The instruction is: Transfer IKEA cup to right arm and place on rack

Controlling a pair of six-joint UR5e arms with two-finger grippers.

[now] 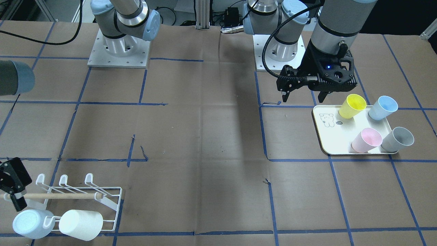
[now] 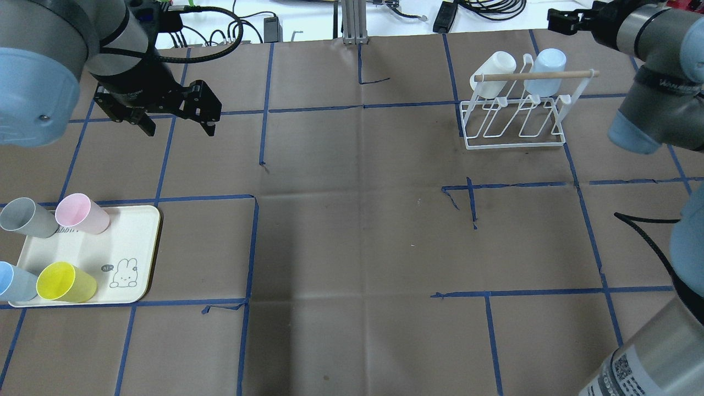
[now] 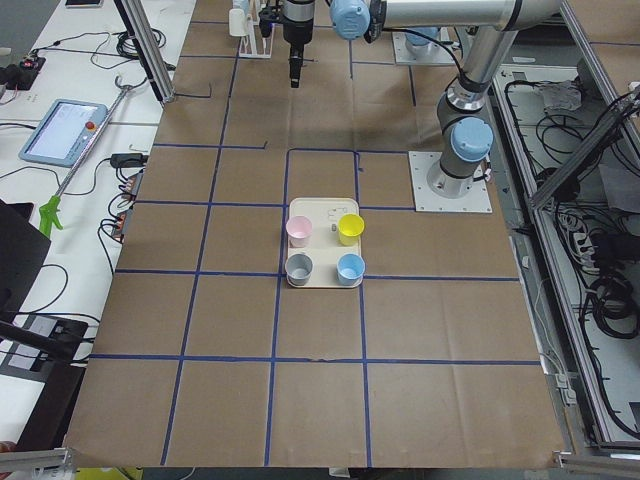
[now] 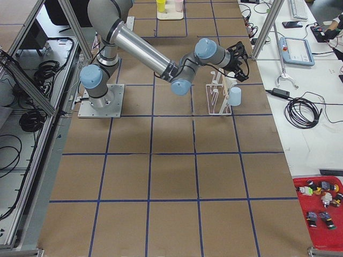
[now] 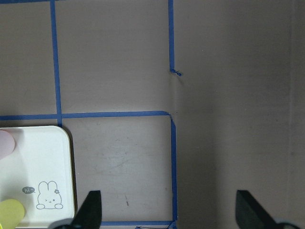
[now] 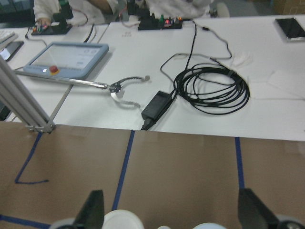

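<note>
a: left gripper hangs over bare table, off the far corner of the tray – fingers spread wide, nothing between them.

b: and the cups?

a: four upright on the tray: yellow cup, pink cup, grey cup, blue cup. a white cup and a pale blue cup are already hung on the rack.

b: so the next pick looks like the job. where's the right side?

a: right gripper is up at the rack's far side, above those two hung cups – its wrist view shows both fingers apart and empty.

b: how would you play the pick?

a: i'd say go over one cup from above, keep the fingers wide until they straddle its wall or body, then close gently. these look like light plastic, so a hard squeeze could flex the wall or pop it loose.

b: neighbours?

a: they sit close together, so come straight down, no sideways sweep. the yellow or pink cup on the tray's inner side looks easier to reach without brushing another.

b: thinking of the handover?

a: yes. grip near one end so plenty of cup is free for the right gripper, and lift well clear of the tray before heading to mid-table. the right arm needs to back off the rack without clipping a hung cup.
</note>
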